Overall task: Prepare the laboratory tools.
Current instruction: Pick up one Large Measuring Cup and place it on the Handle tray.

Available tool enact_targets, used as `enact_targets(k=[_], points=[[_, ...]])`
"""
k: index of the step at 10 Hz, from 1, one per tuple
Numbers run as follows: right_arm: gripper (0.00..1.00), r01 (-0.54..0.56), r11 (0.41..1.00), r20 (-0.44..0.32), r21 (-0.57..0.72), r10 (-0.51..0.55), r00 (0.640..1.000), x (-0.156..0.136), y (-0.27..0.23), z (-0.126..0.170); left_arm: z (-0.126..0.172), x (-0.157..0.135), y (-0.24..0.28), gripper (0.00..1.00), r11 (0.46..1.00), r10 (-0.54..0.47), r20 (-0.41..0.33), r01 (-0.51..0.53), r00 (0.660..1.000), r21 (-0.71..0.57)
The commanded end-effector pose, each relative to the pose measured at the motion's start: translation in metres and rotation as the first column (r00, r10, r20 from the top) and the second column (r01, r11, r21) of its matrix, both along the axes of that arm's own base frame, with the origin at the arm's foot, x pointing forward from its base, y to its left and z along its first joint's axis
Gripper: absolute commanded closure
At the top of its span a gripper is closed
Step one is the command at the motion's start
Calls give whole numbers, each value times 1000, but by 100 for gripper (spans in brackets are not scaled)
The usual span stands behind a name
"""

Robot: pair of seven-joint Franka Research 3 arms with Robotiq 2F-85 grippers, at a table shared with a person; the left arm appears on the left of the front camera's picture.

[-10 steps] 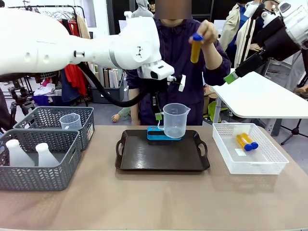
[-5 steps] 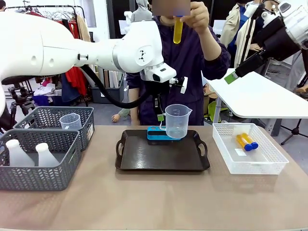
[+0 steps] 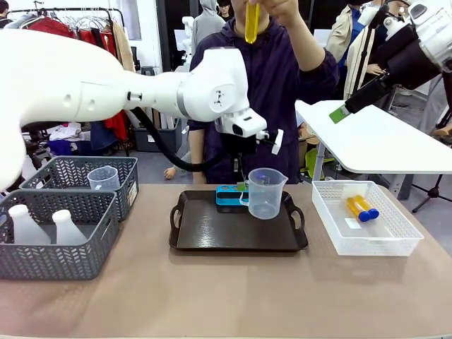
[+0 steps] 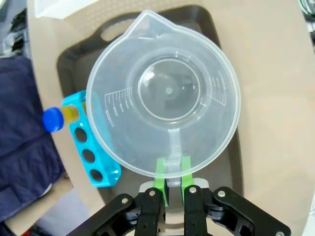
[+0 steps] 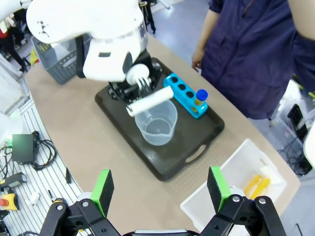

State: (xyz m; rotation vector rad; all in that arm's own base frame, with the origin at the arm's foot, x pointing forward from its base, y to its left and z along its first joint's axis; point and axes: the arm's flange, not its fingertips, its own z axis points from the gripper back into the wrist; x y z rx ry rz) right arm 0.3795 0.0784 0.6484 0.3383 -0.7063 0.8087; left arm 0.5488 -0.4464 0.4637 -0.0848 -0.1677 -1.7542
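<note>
**Plastic jug held at the tray**

Grey comes first: a near grey basket (image 3: 60, 265) sits at the table's left edge with two white bottles (image 3: 67, 227) standing in it. The far grey basket (image 3: 63, 173) behind it holds a spare jug (image 3: 104, 178).

A dark tray (image 3: 226, 236) lies in the middle of the table. A blue rack (image 4: 91, 152) stands at the tray's far edge, with one yellow tube (image 4: 54, 118) in its end hole. The left gripper (image 4: 172, 169) is squeezed tight on the handle of the clear jug (image 4: 167, 93). The jug is upright and empty, at the tray's far right part, just beside the rack. I cannot tell if its bottom touches the tray.

Past the table's far edge, a person's hand (image 3: 282, 10) holds a second tube (image 3: 252, 21) up high.

A white basket (image 3: 367, 244) sits by the table's right edge with two more tubes (image 3: 361, 208) lying in it. The right gripper (image 5: 160, 189) hangs high above the table, spread wide, with nothing in it.

I think the step now is putting the jug on the tray. Next, the jug should rest flat there. Then the fingers can let go of the handle and lift straight up. They must not bump the rack, or its tube may tip.
</note>
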Motion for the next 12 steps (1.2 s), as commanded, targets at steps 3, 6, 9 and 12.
enact_targets(k=[3,6,9,12], points=[[0,-13,1000,1,20,13,1000,0,-1,1,-28,19,-11,100,999,-23,40,24,999,-29],[0,-13,1000,1,20,13,1000,0,-1,1,-51,24,-16,100,999,-37,10,37,999,-31],[0,-13,1000,1,20,13,1000,0,-1,1,-68,23,-16,100,999,-32,-8,32,999,-27],[0,-13,1000,1,20,13,1000,0,-1,1,-77,28,-15,76,999,-28,-10,28,1000,-17]])
